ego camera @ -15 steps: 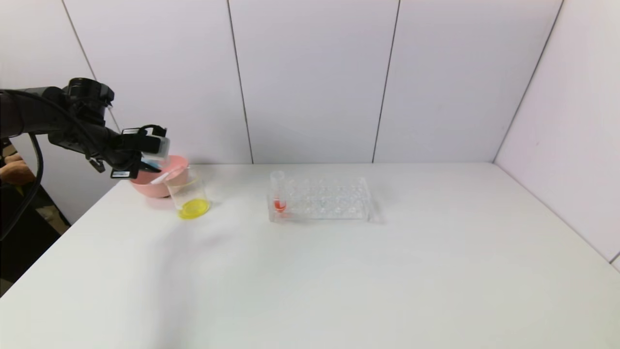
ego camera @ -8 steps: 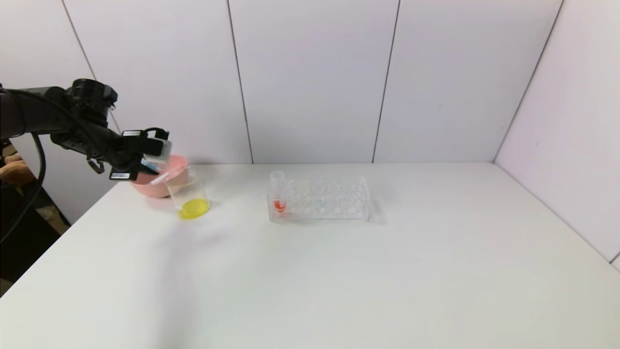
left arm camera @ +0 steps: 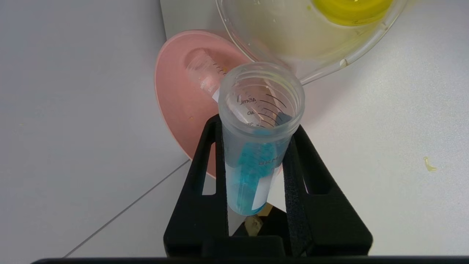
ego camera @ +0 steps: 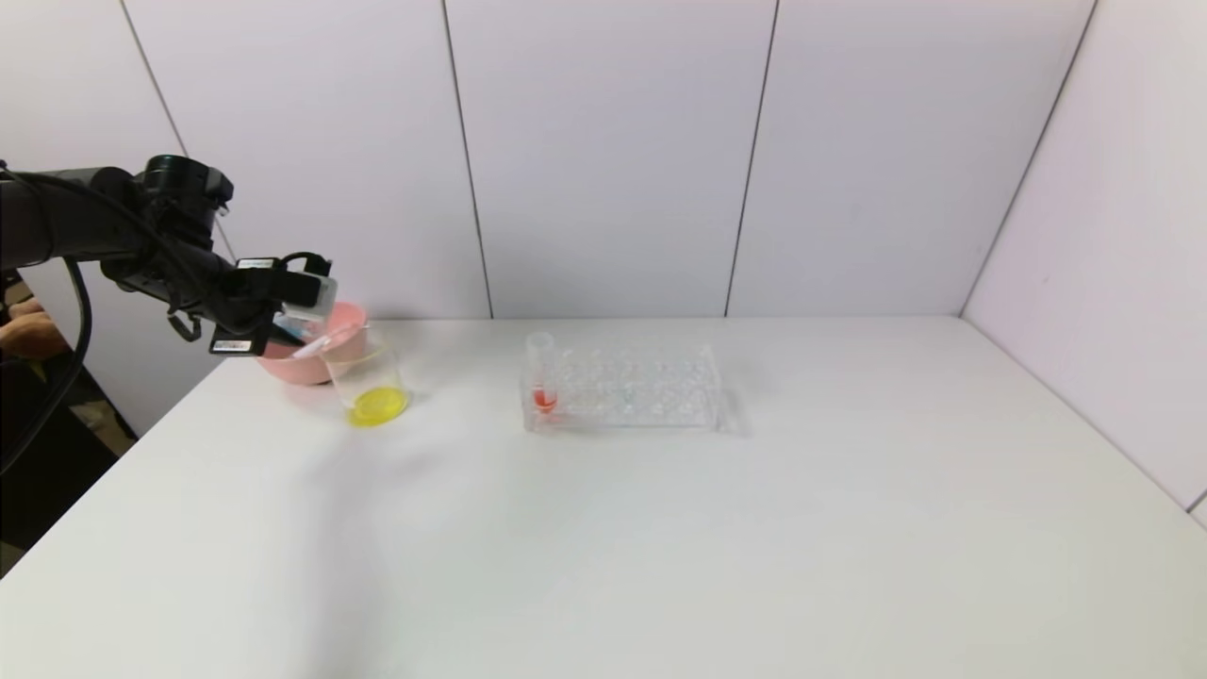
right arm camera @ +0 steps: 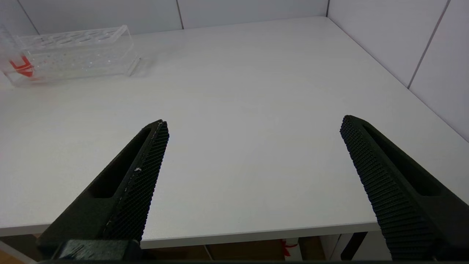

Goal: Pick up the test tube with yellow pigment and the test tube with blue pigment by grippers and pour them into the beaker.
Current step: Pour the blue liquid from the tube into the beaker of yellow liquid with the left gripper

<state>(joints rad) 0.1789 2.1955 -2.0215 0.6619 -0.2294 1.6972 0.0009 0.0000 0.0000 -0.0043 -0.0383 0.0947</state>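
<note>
My left gripper (ego camera: 300, 332) (left arm camera: 256, 124) is shut on the test tube with blue pigment (ego camera: 313, 345) (left arm camera: 253, 165). It holds the tube tilted, with the open mouth pointing at the rim of the beaker (ego camera: 372, 382) (left arm camera: 329, 62). Blue liquid sits in the tube's lower part between the fingers. Yellow liquid (ego camera: 377, 405) (left arm camera: 351, 9) covers the beaker's bottom. A test tube with yellow pigment is not in view. My right gripper (right arm camera: 254, 122) hangs open over the table's near right edge, with nothing between its fingers.
A pink bowl (ego camera: 283, 363) (left arm camera: 176, 95) stands right behind the beaker, and a clear tube (left arm camera: 201, 69) lies in it. The clear rack (ego camera: 622, 387) (right arm camera: 73, 51) at mid-table holds a red-tipped tube (ego camera: 542, 377). A person's hand (ego camera: 24, 335) shows at the left edge.
My left gripper has sunk a little with the blue tube, and the tube's mouth stays at the beaker's rim. Nothing else has moved.
</note>
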